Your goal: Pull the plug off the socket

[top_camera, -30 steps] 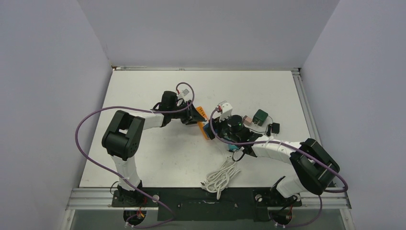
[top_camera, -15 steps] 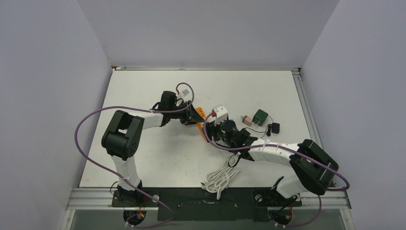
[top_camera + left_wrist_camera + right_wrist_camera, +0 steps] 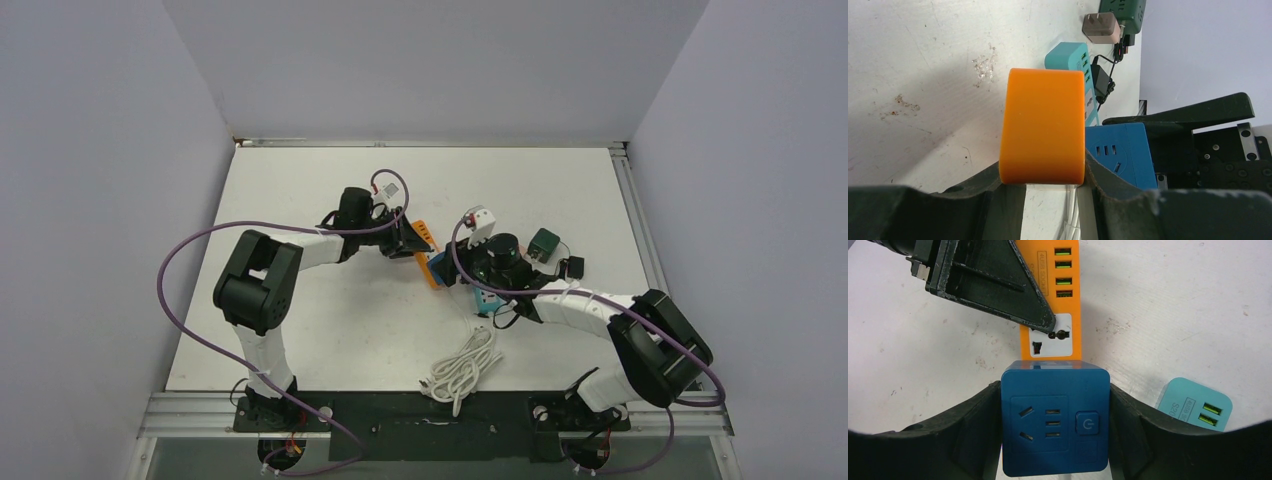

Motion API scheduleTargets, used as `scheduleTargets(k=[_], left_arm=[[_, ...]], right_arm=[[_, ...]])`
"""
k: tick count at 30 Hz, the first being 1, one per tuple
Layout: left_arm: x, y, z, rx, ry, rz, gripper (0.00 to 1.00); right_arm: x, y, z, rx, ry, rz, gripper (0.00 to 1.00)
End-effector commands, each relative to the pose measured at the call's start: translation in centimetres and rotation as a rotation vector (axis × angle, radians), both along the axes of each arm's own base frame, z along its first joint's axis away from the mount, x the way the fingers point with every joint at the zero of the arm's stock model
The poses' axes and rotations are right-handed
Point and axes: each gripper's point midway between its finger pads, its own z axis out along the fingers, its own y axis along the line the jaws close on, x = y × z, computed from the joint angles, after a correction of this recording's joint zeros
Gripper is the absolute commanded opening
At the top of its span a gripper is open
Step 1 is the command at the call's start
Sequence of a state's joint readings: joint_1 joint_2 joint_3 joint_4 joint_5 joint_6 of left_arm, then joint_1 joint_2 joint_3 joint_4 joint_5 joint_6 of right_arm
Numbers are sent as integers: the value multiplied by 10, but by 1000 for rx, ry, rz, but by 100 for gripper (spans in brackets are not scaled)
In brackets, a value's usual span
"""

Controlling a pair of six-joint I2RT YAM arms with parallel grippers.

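Plug [image 3: 1055, 420], a blue cube-shaped adapter, is located at one end of the orange power strip [image 3: 1043, 125], near the middle of the worktop [image 3: 330, 320]. It is clamped on two opposite sides by the fingers [image 3: 973, 430] of the right gripper [image 3: 1055, 390], which are closed against its flanks. The orange power strip is clamped through its thickness by the fingers [image 3: 1113, 190] of the left gripper [image 3: 1043, 167], which are closed on its middle part.

Both grasps are therefore judged to be established: the socket is braced and the plug is held. In the right wrist view, the end of the strip is covered by the plug and no gap is seen between them. In the left wrist view, the plug body is seen right against the strip. The pins are hidden, so their seating cannot be confirmed; separation is judged not yet achieved.

The pull itself remains to be done: the plug is to be drawn away from the outlet face while the strip is restrained. A teal power strip [image 3: 1195, 405] lies just beside the plug and is not touched.
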State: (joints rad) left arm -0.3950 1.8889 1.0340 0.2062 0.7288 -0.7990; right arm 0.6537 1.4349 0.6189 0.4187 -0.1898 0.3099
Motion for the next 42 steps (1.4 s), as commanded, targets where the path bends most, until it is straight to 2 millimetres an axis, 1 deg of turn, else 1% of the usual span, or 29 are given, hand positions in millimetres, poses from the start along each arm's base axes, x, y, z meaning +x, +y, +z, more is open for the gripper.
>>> scheduleTargets(k=[1,9,15,24,33,37,42], left_arm=[[1,-7,23,-25,-78,-42,0],[0,-9,25,-33,-83,-49,0],[1,-6,17,-10,-54,-32,0],[4,2,3,28,-5,6,0],[5,5,-2,31,16,17,0],[6,5,-2,33,17,19,0],[6,5,0,32,6,14,0]], right_arm=[[13,6,49,157,-104,33,5],[14,6,47,157,-100,39,5],[14,5,45,110,-125,11,5],[3,20,41,-36,-202,-8,5],[-5,30,40,-157,-272,-46,5],[-7,31,41,-150,-271,-50,5],[-6,30,45,-88,-247,-33,5]])
